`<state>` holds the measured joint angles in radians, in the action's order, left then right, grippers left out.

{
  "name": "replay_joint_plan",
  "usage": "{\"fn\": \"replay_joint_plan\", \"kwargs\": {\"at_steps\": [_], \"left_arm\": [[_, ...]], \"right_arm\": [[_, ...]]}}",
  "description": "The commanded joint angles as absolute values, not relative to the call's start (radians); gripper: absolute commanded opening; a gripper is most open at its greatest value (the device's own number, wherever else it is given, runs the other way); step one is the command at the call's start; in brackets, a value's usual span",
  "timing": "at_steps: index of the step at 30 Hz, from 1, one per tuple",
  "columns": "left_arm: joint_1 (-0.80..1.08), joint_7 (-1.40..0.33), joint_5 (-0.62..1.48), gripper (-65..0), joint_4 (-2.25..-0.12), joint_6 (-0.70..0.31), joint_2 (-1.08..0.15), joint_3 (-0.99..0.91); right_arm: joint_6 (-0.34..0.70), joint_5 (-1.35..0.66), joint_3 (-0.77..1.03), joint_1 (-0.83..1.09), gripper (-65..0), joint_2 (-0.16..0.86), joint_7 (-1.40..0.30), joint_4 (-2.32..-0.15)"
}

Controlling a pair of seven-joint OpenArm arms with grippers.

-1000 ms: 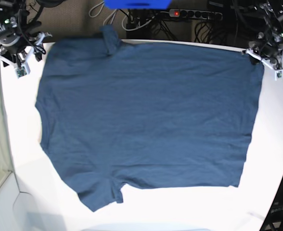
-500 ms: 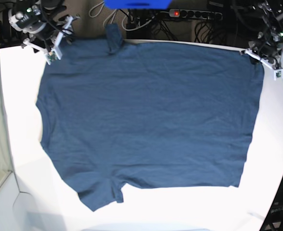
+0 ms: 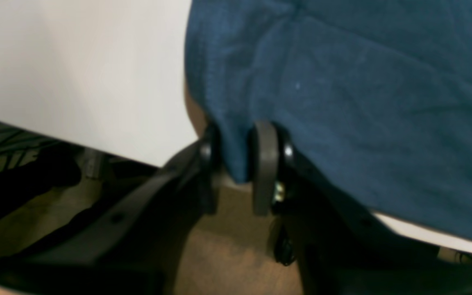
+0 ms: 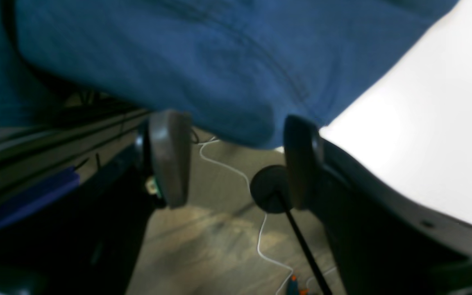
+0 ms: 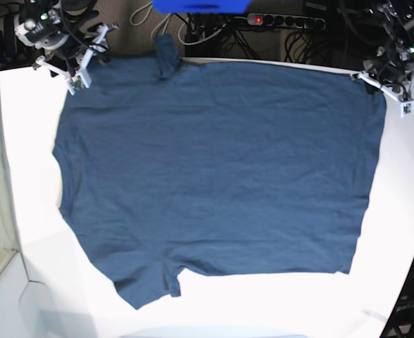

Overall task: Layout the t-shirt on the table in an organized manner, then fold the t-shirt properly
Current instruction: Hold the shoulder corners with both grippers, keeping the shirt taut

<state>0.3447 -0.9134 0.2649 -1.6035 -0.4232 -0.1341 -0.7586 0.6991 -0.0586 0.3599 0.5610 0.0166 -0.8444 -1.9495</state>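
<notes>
Navy shirt (image 5: 214,172) spread nearly flat across the white surface (image 5: 31,232), covering most of it. Collar side to the left in the base view, hem to the right, running down along the right edge. One sleeve at the near left, sticking out toward the near edge; the other at the far edge, folded up and hanging over behind the surface. Few wrinkles, cloth mostly smooth.

Left gripper (image 5: 390,90) at the far right corner, jaws clamped on the shirt's hem corner. From the left wrist view: a narrow fold of cloth (image 3: 236,155) pinched between the two pads, just past the edge, brown floor below.

Right gripper (image 5: 77,67) at the far left corner, just beside the shoulder edge of the shirt. From the right wrist view: jaws wide apart (image 4: 232,164), a rounded bulge of shirt edge (image 4: 236,114) hanging over the gap between them, nothing gripped. Cannot tell whether either pad touches the cloth. White cord and a dark round disc on the floor underneath.

Power strip (image 5: 284,21) with a red light and tangled cables behind the far edge; blue object (image 5: 200,5) at the top centre.
</notes>
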Motion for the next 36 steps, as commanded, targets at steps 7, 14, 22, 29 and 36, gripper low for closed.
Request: {"fn": "replay_joint_plan", "kwargs": {"at_steps": [7,14,22,29,36], "left_arm": [[0.351,-0.941,0.257,-52.4,-1.609,-0.426,-0.131,-0.760],[0.352,-0.940,0.257,-52.4,-1.609,-0.426,-0.131,-0.760],[0.355,-0.949,0.257,-52.4,-1.644,-0.426,-0.131,-0.760],[0.355,-0.951,0.257,-52.4,-1.782,-0.426,-0.130,-0.760],[0.317,-0.951,0.257,-52.4,-1.886,-0.426,-0.130,-0.765]], "right_arm": [[0.698,-0.065,0.349,0.547,-28.6,0.021,-0.828,-1.911],[0.698,-0.059,0.343,0.526,-41.8,0.021,-0.800,-1.868],[0.698,-0.061,0.343,0.522,-65.0,0.027,-0.796,-1.865],[0.698,-0.059,0.343,0.529,-65.0,0.035,-0.802,-1.962],[0.698,-0.059,0.344,0.522,-65.0,0.070,-0.803,-2.003]]}}
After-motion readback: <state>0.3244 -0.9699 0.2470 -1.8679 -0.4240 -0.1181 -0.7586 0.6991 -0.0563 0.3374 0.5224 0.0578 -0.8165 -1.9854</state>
